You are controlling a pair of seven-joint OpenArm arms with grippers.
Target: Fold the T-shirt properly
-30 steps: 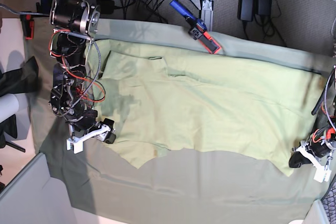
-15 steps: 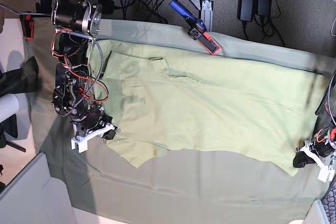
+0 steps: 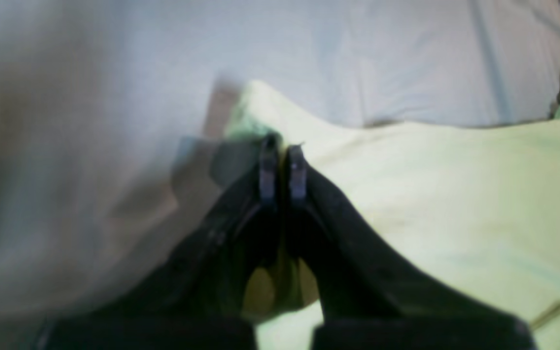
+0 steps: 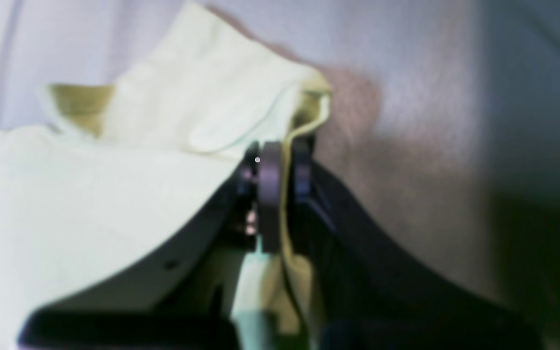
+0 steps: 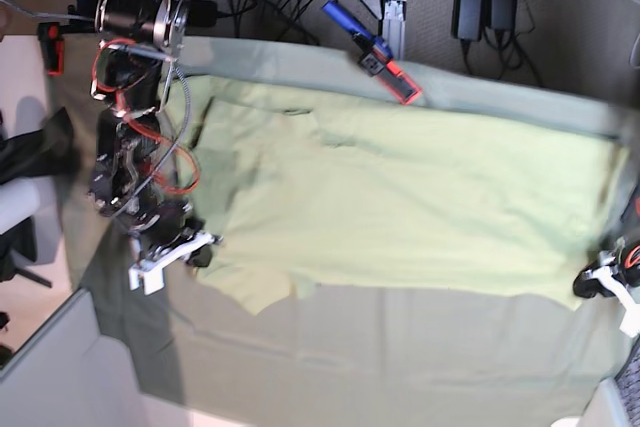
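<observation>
T-shirt (image 5: pixel 400 207) stretched between tools, left tool (image 5: pixel 592 287), right tool (image 5: pixel 196 253)

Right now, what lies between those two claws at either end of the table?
Only the T-shirt, spread flat from the right gripper to the left gripper; both sets of jaws are shut on its edge. The base view shows it.
</observation>
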